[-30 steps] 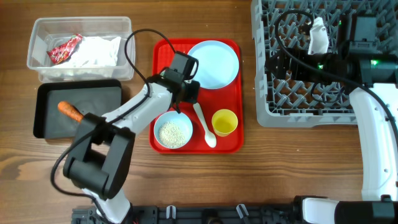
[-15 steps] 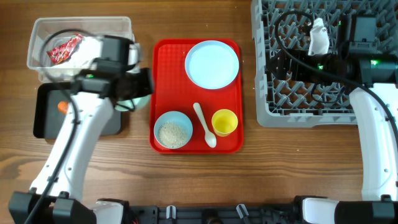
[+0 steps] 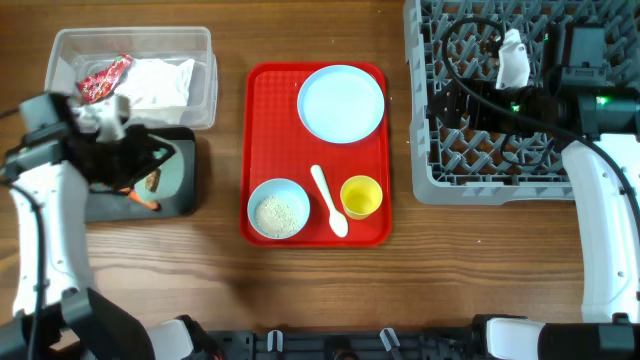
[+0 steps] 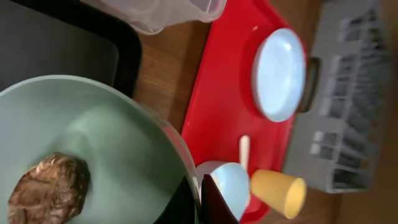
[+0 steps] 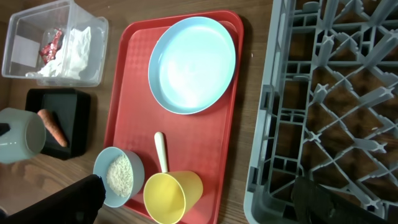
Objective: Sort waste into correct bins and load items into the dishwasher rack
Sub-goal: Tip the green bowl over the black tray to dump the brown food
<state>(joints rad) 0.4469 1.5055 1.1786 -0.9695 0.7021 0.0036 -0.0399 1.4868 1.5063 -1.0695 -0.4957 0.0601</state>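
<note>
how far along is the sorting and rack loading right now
Done: crumpled napkin and red wrapper lie in the clear tub, carrot piece in the black tray. In hand: the left gripper holds the pale-green bowl, brown lump inside, over the black tray. Left: the rice in the light-blue bowl, then plate, spoon, yellow cup and both bowls into the grey rack, which shows no dishes yet.
</note>
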